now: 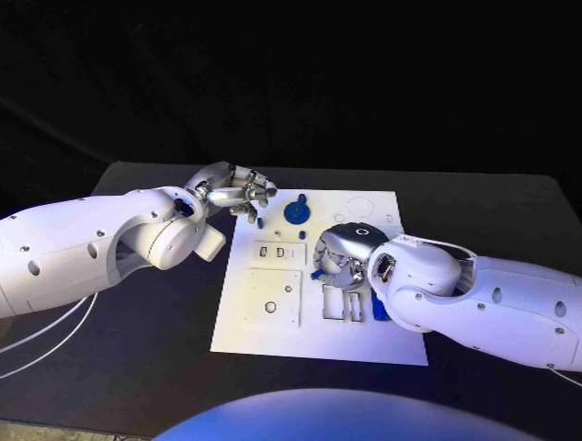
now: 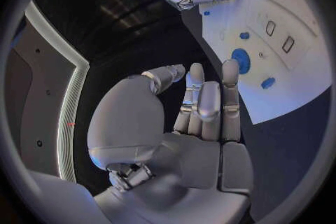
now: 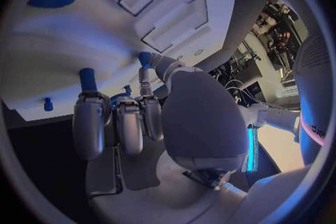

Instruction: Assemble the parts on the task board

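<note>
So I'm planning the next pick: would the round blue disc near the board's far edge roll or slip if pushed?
The round blue disc lies flat on the task board, so it would probably slide rather than roll. It looks like stiff, light plastic. The board looks smooth, so a sideways nudge may skid it; neither robot hand touches it.

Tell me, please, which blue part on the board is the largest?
The round blue disc near the board's far edge, by the left hand; the others are smaller pegs and a block partly under the right wrist.
</note>
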{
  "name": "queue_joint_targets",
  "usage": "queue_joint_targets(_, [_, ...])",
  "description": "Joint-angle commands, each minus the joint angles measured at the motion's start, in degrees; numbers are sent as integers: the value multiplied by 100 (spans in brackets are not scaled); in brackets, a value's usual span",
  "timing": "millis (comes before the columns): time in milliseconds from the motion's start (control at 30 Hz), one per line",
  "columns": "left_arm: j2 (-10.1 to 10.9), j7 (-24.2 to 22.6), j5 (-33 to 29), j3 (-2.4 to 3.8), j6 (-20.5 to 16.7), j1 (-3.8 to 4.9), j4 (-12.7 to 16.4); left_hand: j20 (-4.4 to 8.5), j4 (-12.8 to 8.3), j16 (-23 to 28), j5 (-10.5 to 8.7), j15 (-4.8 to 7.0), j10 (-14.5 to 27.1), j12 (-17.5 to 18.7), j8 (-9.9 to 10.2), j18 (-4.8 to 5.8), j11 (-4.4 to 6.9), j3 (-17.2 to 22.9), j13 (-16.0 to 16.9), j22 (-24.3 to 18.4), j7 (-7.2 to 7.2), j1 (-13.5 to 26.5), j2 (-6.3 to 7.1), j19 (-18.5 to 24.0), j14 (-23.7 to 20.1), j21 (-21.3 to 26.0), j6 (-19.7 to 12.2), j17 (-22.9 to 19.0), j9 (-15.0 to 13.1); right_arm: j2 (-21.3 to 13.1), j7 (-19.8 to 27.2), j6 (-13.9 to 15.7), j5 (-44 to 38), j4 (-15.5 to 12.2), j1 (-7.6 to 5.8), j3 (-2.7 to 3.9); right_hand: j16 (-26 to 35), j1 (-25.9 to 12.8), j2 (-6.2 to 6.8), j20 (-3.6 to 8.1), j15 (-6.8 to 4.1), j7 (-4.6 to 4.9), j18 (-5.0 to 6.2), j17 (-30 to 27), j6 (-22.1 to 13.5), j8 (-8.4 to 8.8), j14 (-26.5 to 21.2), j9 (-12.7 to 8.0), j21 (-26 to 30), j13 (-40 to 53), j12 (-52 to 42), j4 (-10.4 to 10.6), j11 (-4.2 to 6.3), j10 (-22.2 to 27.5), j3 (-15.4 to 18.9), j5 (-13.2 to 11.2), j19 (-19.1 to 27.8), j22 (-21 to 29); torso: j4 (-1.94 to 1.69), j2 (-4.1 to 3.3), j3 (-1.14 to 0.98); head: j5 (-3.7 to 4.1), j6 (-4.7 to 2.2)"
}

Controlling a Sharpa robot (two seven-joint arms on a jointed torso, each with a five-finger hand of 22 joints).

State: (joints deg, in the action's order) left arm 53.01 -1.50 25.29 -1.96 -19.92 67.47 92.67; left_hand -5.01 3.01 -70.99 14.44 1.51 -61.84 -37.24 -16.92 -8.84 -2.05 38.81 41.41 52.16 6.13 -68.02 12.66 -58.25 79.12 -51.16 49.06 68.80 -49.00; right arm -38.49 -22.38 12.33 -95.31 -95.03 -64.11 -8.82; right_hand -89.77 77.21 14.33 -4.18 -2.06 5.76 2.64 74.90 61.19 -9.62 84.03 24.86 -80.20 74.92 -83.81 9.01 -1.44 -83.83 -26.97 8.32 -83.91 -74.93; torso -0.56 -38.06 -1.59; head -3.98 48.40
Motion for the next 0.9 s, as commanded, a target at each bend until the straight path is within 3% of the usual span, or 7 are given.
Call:
queue_joint_targets(33, [-12, -11, -33, 4, 16, 2, 6, -4, -22, 18, 38, -19, 50, 25, -11, -91, 2, -2, -5, -7, 53, -51, -16, 8, -35, 30, 0, -6, 5, 6, -21, -208, -64, 95, 34, -34, -23, -29, -2, 29, -22, 10, -35, 1510, -42, 37, 597, -11, 29, 753, 20, -41, -3, -15, -11, -16, -124, -1109, 1, 0, -1, -3, 5])
queue_joint_targets(333, [-18, 1, -33, 3, 25, 2, -3, -4, -26, 11, 43, -20, 52, 28, -11, -90, 1, -1, -12, -1, 54, -58, -16, 0, -31, 27, -4, 0, 10, 12, -16, -180, -81, 153, 35, -39, -23, 138, -121, 13, -9, 17, -36, 1510, 12, 38, 597, -17, 26, 763, 16, -239, -11, -16, -222, 74, -130, -1122, 5, 1, -5, -9, 19])
queue_joint_targets(567, [-21, 12, -33, 3, 27, 2, -9, -4, -29, 11, 49, -20, 53, 31, -12, -89, 1, 2, -20, 4, 55, -67, -23, -6, -30, 25, -4, -2, 14, 23, 23, -76, -75, 158, 35, -40, -23, 18, -286, 21, -29, -5, -39, 1510, 116, 3, 597, 3, 13, 801, -15, -328, 1, -51, -465, -215, -143, -1142, 7, 0, -3, -8, 19])
queue_joint_targets(900, [-25, 18, -33, 3, 25, 2, -24, -5, -34, 8, 58, -20, 55, 35, -16, -89, 0, 6, -33, 2, 56, -80, -35, -9, -27, 31, -1, -2, 20, 42, 62, -29, -54, 176, 35, -40, -23, -108, -325, 47, -62, -59, -41, 1510, 212, -55, 597, 45, 7, 894, -95, -348, 44, -131, -511, -318, -150, -1152, 5, 3, -1, 1, 19])
